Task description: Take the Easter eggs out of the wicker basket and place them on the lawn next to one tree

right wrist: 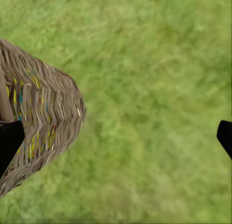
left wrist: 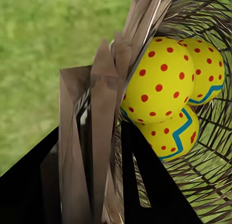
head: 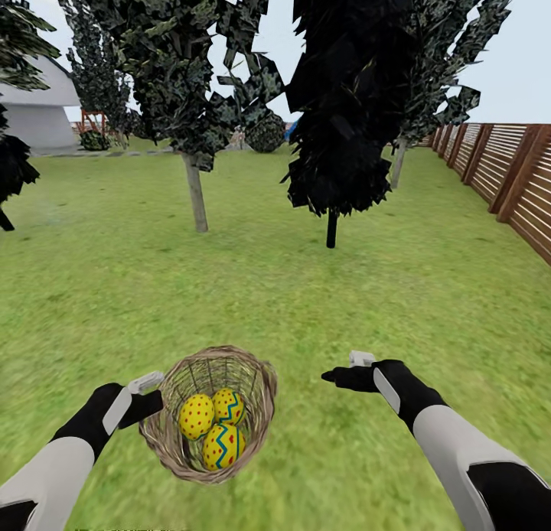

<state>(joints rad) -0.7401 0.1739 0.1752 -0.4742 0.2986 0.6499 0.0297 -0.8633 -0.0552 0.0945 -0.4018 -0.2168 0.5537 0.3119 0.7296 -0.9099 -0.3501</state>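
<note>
Nearest, my left gripper [head: 150, 394]: black fingers clamped on the rim of the small brown woven wicker basket [head: 259, 408]; in the left wrist view one finger lies inside the weave and one outside, pinching the wall between them; the basket hangs tilted toward me, apparently lifted off the grass, though I cannot be sure of the gap beneath it.

Contents: three yellow Easter eggs with red dots and blue-green zigzag bands [head: 215, 425], all in the basket, touching one another, settled toward its lower side.

My right gripper [head: 337, 376]: holding nothing, well apart from the basket; the right wrist view shows its two dark fingertips at opposite edges of the picture with grass between, so I read it as spread wide.

Beneath: mottled green lawn [head: 306, 301].

Middle distance: tree with straight pale grey-beige trunk and dark blocky foliage [head: 196, 194], ahead and slightly left; beside it, to the right, a black-leaved tree on a thin dark stem [head: 331, 229].

Far: brown horizontal-slat wooden fence [head: 520, 187] along the right; a pale building [head: 38, 114] at far left.

Step in hand, as I judge it: carrying basket and eggs toward the pale-trunked tree; to do it well I would keep the rim pinch firm, level the basket so no egg rolls out over the low side, drive slowly, and stop close to the trunk before unloading with the free gripper.
</note>
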